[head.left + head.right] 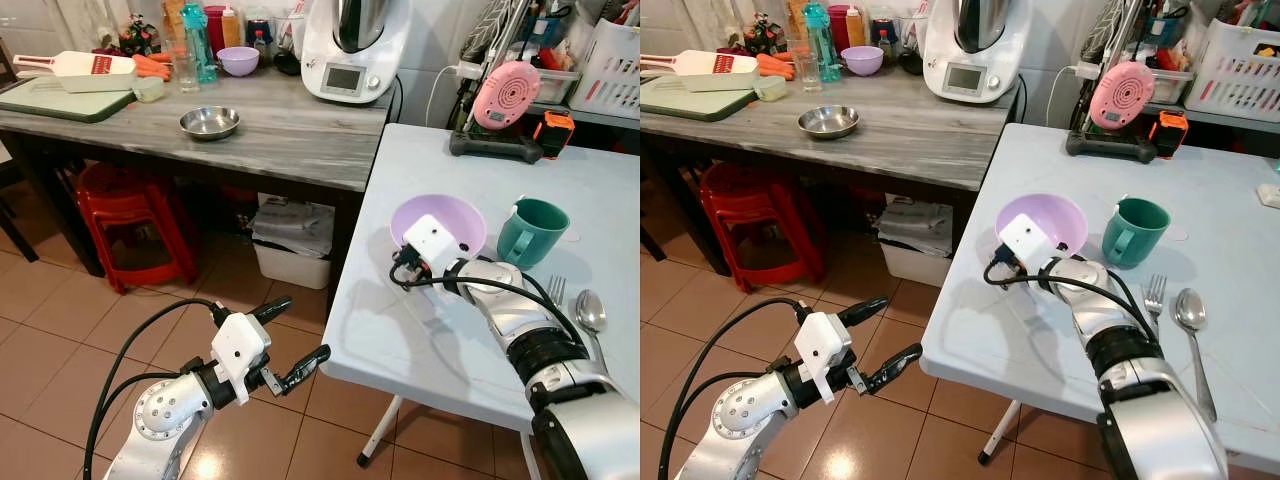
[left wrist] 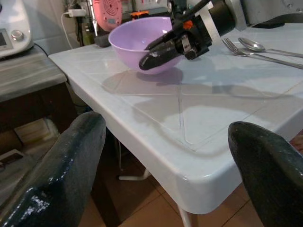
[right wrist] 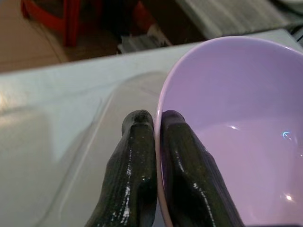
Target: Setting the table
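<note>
A purple bowl [image 1: 447, 213] rests near the left edge of the white table [image 1: 420, 340]. My right gripper [image 3: 156, 118] is shut on the bowl's near rim, one finger inside and one outside; the outer finger [image 2: 158, 54] appears in the left wrist view. Right of the bowl stands a green mug [image 1: 532, 232]. A fork [image 1: 557, 290] and a spoon [image 1: 590, 310] lie side by side in front of the mug. My left gripper [image 1: 300, 332] hangs open and holds nothing, over the floor below the table's front left corner.
A grey counter [image 1: 300, 140] to the left holds a steel bowl [image 1: 210, 122], a second purple bowl [image 1: 238, 60] and a kitchen machine [image 1: 350, 50]. Red stools [image 1: 130, 225] and a box [image 1: 295, 240] stand under it. A pink device [image 1: 505, 95] is at the table's back.
</note>
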Robot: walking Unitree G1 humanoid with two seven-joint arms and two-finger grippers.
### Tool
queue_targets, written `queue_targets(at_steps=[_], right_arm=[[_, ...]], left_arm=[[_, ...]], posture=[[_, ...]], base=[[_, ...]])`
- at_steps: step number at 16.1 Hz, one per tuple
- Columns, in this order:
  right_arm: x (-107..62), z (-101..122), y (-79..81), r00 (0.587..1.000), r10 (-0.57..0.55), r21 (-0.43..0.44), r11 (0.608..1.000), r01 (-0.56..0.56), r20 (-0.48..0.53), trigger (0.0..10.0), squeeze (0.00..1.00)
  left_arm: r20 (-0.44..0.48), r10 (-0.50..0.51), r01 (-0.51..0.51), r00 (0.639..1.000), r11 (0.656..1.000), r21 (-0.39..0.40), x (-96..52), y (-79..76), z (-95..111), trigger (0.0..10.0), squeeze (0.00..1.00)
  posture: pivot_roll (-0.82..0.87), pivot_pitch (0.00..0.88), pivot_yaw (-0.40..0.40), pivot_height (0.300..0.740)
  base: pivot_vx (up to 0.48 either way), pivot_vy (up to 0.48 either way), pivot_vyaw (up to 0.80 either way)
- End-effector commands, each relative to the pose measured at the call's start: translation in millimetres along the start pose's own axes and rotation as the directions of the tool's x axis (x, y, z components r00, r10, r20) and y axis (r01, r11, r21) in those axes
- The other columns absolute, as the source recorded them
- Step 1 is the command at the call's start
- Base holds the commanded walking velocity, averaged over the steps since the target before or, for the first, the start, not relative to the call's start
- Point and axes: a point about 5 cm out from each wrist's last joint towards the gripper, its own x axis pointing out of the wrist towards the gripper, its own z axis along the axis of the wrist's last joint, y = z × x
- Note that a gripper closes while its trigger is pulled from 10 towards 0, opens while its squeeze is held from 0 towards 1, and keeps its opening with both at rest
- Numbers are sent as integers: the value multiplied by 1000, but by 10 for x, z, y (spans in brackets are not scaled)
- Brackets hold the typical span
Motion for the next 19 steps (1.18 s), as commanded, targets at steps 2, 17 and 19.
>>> queue_targets(at_steps=[2,17,19], right_arm=[[-21,119,31,996,-15,36,999,12,84,0,0],[-676,245,371,805,-496,394,845,362,325,10000,0],[-682,258,377,804,-499,395,843,364,324,10000,0]], left_arm=[[-11,26,-26,1000,1000,9,12,43,-7,10000,0],[-24,505,-499,863,843,-199,206,576,9,10000,0],[-20,500,-493,866,846,-205,220,581,13,10000,0]], posture=[[46,0,-7,740],[-3,0,20,740],[-5,0,21,740]], base=[[0,0,0],[0,19,-107],[0,347,-800]])
